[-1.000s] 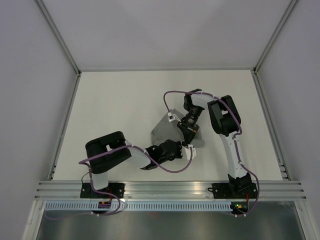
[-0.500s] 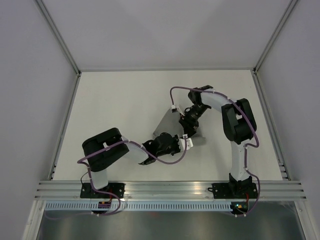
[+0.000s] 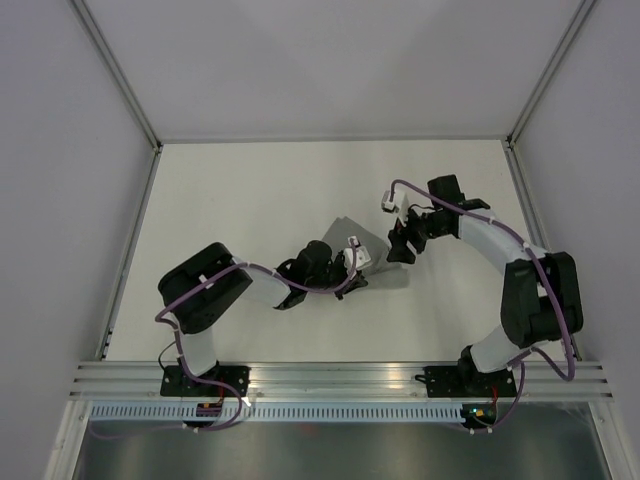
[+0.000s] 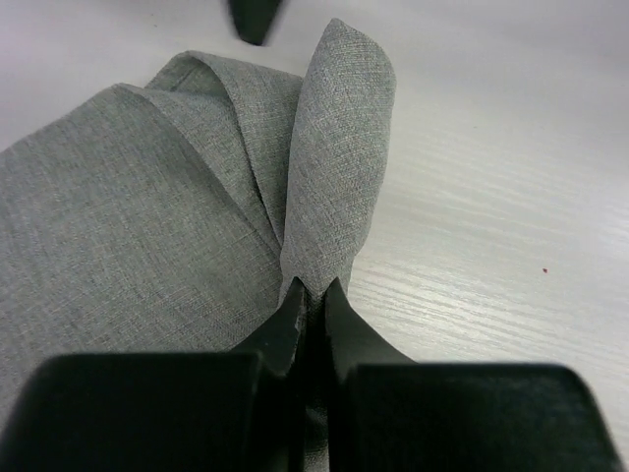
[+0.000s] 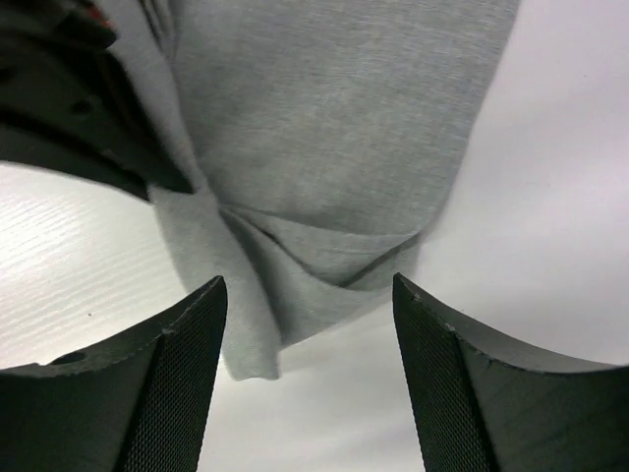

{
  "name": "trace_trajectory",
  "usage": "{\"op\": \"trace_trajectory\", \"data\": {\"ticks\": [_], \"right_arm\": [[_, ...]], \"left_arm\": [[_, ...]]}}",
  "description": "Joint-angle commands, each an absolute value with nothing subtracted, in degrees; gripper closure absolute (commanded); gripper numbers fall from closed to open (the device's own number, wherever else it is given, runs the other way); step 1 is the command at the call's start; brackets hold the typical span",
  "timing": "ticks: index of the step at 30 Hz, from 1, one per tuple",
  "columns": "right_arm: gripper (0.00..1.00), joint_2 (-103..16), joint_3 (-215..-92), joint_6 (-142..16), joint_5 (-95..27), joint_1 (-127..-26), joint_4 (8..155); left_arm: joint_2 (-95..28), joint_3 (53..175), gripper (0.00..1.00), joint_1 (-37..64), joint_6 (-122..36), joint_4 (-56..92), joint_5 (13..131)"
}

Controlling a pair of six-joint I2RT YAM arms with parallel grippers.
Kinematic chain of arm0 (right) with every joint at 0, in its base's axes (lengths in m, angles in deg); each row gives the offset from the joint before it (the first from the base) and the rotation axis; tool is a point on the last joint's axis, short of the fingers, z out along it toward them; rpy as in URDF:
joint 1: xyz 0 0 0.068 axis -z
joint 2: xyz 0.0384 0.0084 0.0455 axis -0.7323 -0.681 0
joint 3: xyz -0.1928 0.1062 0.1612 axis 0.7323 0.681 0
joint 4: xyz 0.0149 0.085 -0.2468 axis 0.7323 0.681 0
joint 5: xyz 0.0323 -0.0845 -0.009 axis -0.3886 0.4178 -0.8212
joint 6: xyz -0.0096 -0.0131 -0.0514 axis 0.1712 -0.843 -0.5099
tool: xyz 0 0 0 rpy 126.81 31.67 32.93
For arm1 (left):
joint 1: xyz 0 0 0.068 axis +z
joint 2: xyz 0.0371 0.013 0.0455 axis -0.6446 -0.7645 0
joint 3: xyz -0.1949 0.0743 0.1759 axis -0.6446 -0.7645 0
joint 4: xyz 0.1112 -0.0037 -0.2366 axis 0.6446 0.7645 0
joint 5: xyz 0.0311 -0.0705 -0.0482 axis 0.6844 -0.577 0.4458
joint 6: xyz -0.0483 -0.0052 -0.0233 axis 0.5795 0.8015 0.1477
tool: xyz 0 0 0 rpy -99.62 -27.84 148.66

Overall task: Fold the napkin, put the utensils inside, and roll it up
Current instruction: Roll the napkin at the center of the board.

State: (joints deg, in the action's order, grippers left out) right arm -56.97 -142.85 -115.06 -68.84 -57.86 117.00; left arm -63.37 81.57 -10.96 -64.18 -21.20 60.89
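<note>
1. The left gripper (image 4: 313,295) is clamped tight on a raised fold of the napkin (image 4: 147,197), which lies rumpled in the middle of the table (image 3: 250,190). It is a thin pinch near the edge, so the cloth could slip free under a hard pull
2. The right gripper (image 5: 310,324) hangs spread wide just above the napkin's right side, holding nothing. With that side unpinned, a tug from the left could drag the whole cloth and spoil the fold
3. No fork shows in any view; it may lie hidden under the layers, and a blind roll could trap it crooked
</note>
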Motion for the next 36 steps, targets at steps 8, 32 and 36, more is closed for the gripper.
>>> {"op": "trace_trajectory", "data": {"ticks": [8,32,36], "right_arm": [[0.24,-39.28,-123.07,-122.61,-68.24,-62.88,102.34],[0.23,-38.65,-106.87,-123.84,-46.79,-81.88,79.47],[0.31,-42.07,-107.92,-124.63,-46.0,-82.23,80.53]], "left_arm": [[-71.43,84.25,0.98,-4.17,-48.91,-3.94,43.24],[-78.64,91.73,0.98,-0.56,-45.39,6.08,34.18],[-78.37,92.34,0.98,-0.56,-45.56,6.96,33.92]]}}
